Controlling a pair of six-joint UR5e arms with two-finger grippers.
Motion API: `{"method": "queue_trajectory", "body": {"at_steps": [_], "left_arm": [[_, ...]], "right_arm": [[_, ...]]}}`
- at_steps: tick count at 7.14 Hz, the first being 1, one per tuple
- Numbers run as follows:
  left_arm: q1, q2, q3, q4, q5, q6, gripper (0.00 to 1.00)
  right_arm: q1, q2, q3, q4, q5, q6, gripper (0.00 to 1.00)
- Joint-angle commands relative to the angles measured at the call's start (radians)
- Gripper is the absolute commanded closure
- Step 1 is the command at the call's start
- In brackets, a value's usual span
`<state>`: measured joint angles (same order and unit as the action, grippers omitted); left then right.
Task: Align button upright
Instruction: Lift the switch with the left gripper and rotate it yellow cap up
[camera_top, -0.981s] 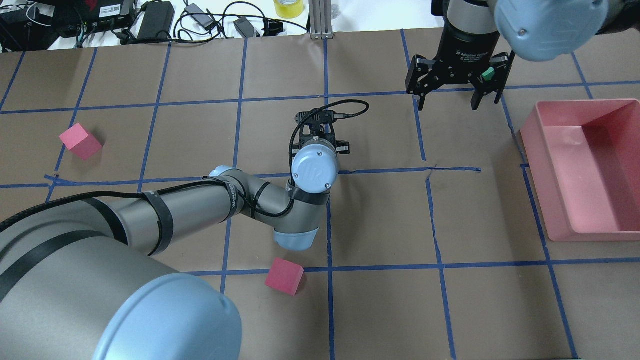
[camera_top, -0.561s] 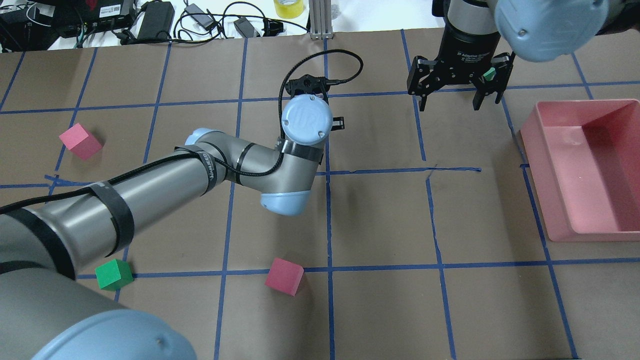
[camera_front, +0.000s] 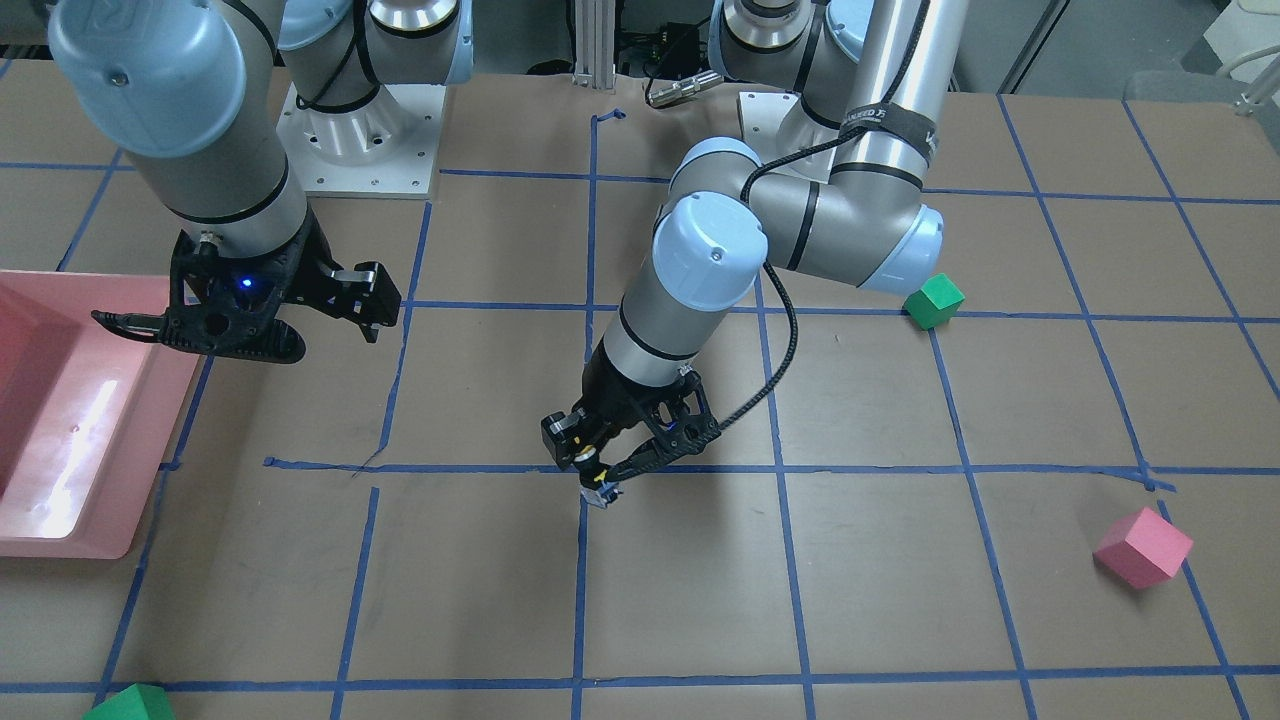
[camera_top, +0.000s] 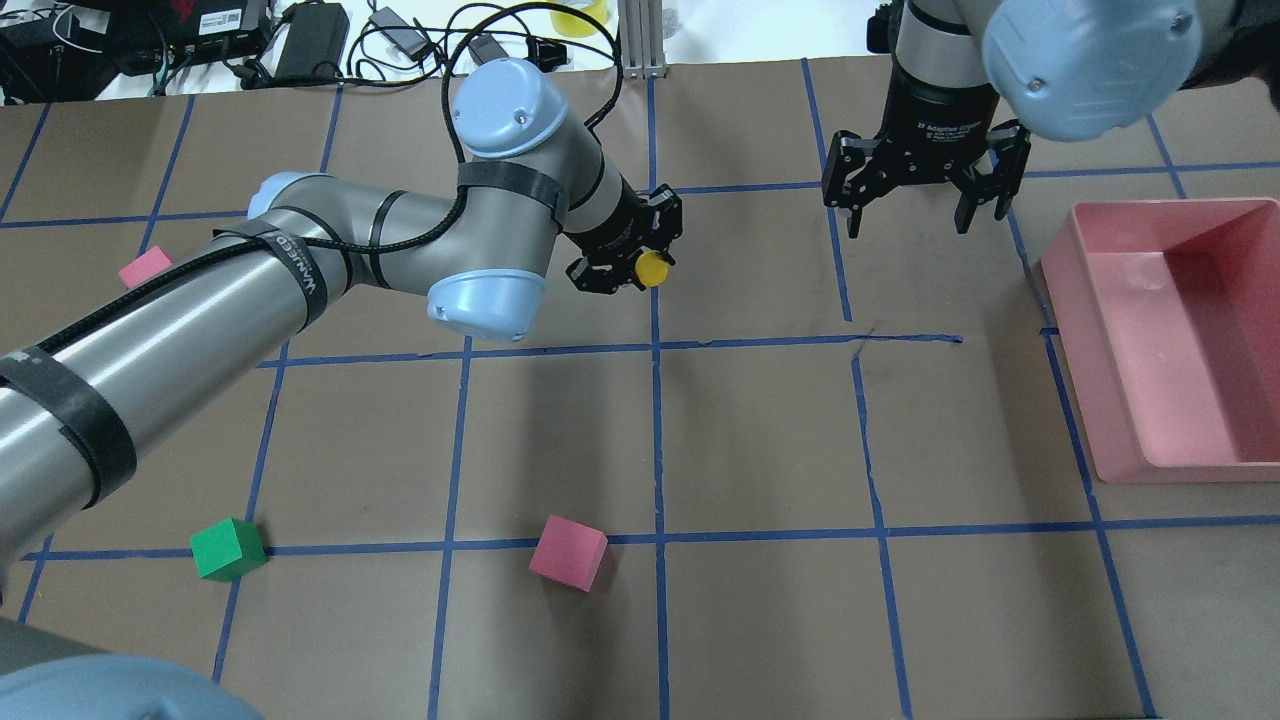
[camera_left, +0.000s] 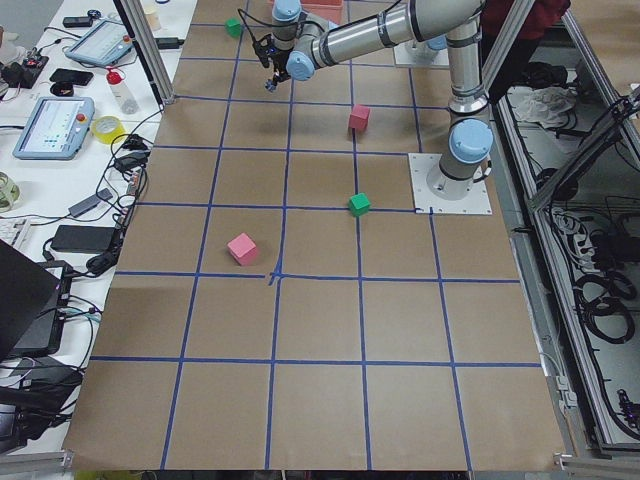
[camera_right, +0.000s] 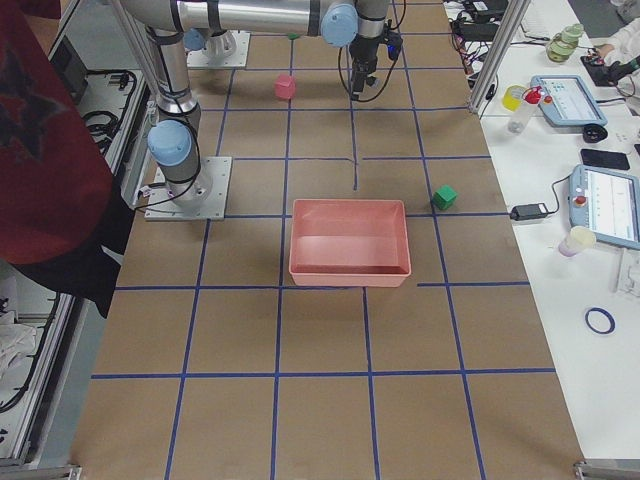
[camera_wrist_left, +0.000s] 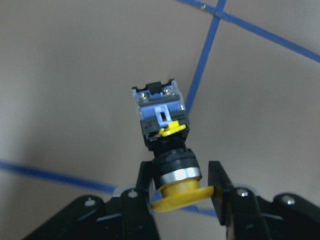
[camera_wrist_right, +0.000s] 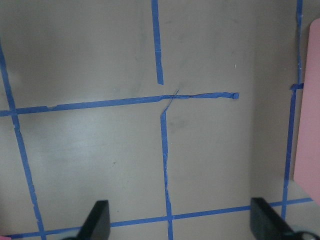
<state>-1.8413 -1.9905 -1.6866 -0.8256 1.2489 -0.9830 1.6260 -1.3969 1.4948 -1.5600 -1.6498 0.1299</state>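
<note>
The button (camera_wrist_left: 167, 150) has a yellow cap, a black collar and a grey-black base block. My left gripper (camera_wrist_left: 180, 192) is shut on its cap and collar, base block pointing away toward the brown paper. In the overhead view the yellow cap (camera_top: 653, 268) shows at the left gripper (camera_top: 630, 262), just left of a blue tape line. In the front view the button (camera_front: 598, 492) hangs under the left gripper (camera_front: 603, 478), well clear of the table. My right gripper (camera_top: 910, 215) is open and empty above the far right of the table, and shows also in the front view (camera_front: 240, 330).
A pink bin (camera_top: 1100, 300) stands at the right edge. A pink cube (camera_top: 568, 552) and a green cube (camera_top: 228, 548) lie near the front. Another pink cube (camera_top: 145, 266) sits at the left, partly behind my left arm. Cables and boxes lie beyond the far edge.
My left arm has swung away from the robot and its wrist has tilted, so the yellow cap now shows at the fingers. The right gripper has hardly moved.
</note>
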Motion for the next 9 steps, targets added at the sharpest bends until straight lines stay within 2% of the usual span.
{"method": "queue_trajectory", "body": {"at_steps": [1,2,3,6,9], "left_arm": [[0.049,-0.022,0.001,-0.096,-0.221,-0.212,1.0],[0.153,-0.03,-0.001,-0.206,-0.409,-0.194,1.0],[0.172,-0.042,-0.004,-0.216,-0.467,-0.192,1.0],[0.172,-0.1,-0.031,-0.214,-0.486,-0.146,1.0],[0.172,-0.108,-0.047,-0.214,-0.485,-0.088,1.0]], "right_arm": [[0.002,0.001,0.001,0.0,-0.002,0.001,0.0],[0.003,0.001,0.002,0.0,-0.001,0.001,0.0],[0.005,0.001,0.002,0.0,-0.004,0.001,0.0],[0.005,0.001,0.004,0.0,-0.004,0.001,0.0],[0.005,0.001,0.004,0.001,-0.004,0.001,0.0]]}}
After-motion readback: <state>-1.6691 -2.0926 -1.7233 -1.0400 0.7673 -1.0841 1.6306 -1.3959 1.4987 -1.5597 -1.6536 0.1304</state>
